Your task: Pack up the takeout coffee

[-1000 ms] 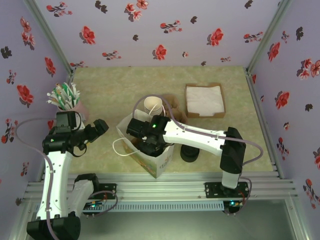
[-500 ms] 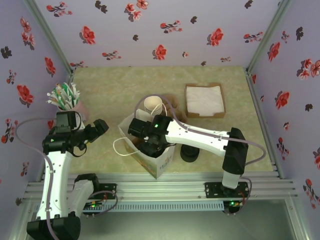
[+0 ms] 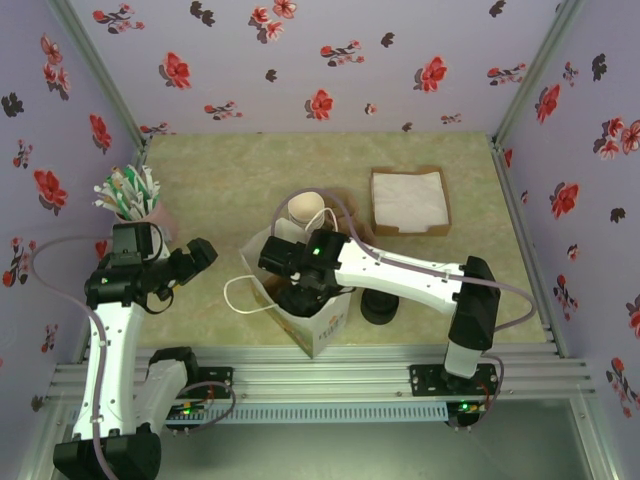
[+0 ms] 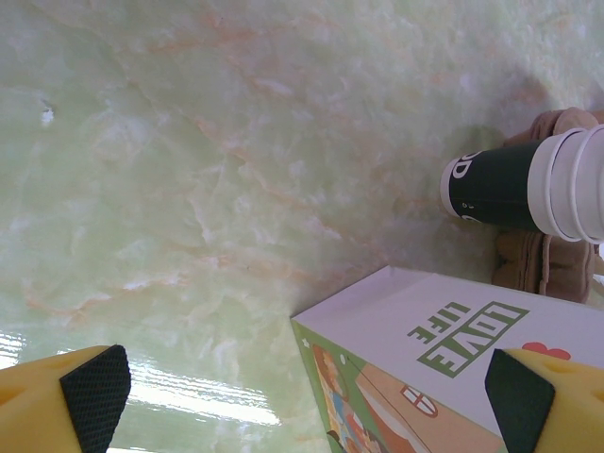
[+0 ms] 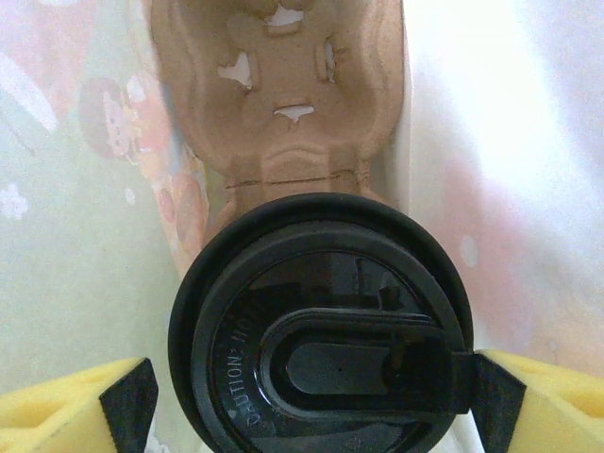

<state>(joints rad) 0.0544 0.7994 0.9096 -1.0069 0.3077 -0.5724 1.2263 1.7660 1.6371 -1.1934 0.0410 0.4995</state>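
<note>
Inside the paper bag [image 3: 322,318] at the middle of the table [image 3: 220,170], we find the takeout coffee [image 5: 321,363] standing upright with its black lid on. It sits at the near end of a brown pulp cup carrier [image 5: 283,85] that lies deeper in the bag. We cannot tell whether it is seated in a well.

The right gripper [image 5: 311,396] is directly over the cup, its jaws spread to either side of the lid. One pad [image 5: 127,396] shows a sliver of pale bag between itself and the rim. The other stands just at the lid's edge, contact undetermined. We judge the cup not pinched.

The cup's long axis is vertical and in line with the gripper's reach. In our judgement the coming move is therefore a straight lift out along that axis, with the pads kept off the lid's rim.

The left gripper [image 4: 307,394] hovers well apart, to the left of the bag, jaws wide with nothing between them. The right arm is plainly the nearer.

Legible markings:
- "LOVE LIFE" in green on the bag's side panel.
- Raised lettering on the lid, readable in part, apparently "CAUTION: HOT".
- Only "OD" on the dark wall of the stack of lidless cups [image 4: 500,184].

Print low on the bag in the overhead view is too small to read.
</note>
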